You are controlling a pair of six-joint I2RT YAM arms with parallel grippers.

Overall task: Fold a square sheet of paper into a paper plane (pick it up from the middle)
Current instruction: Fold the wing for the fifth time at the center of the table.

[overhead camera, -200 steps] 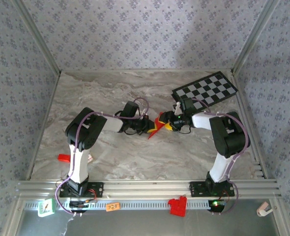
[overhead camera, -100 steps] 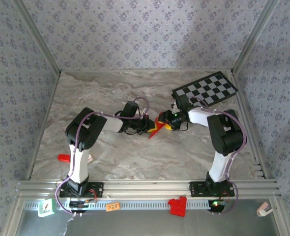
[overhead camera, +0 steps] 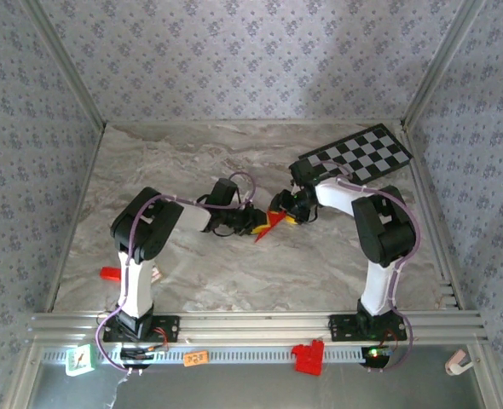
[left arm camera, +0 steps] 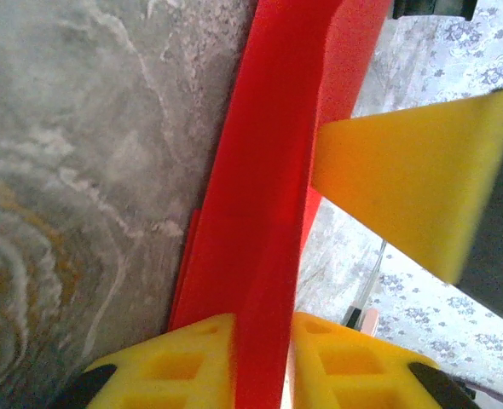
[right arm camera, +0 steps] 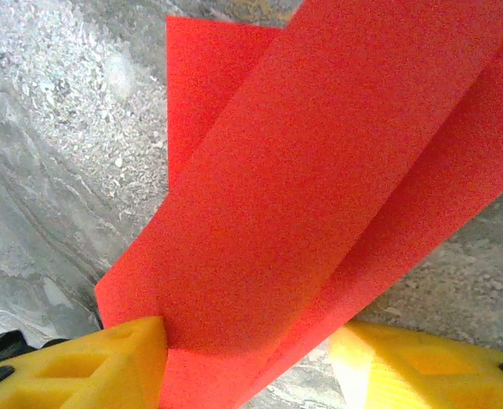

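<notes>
Marble table (overhead camera: 192, 264), checkered board (overhead camera: 358, 156) at its far right corner. Both arms meet mid-table. Red paper plane (overhead camera: 268, 223), folded with long creases, rests on the table between the grippers. Right gripper (right arm camera: 247, 341) is open around it, jaws medium-wide, yellow pads on both sides. Left gripper (left arm camera: 264, 328) is narrow around the fold; can't tell if it's clamped.
</notes>
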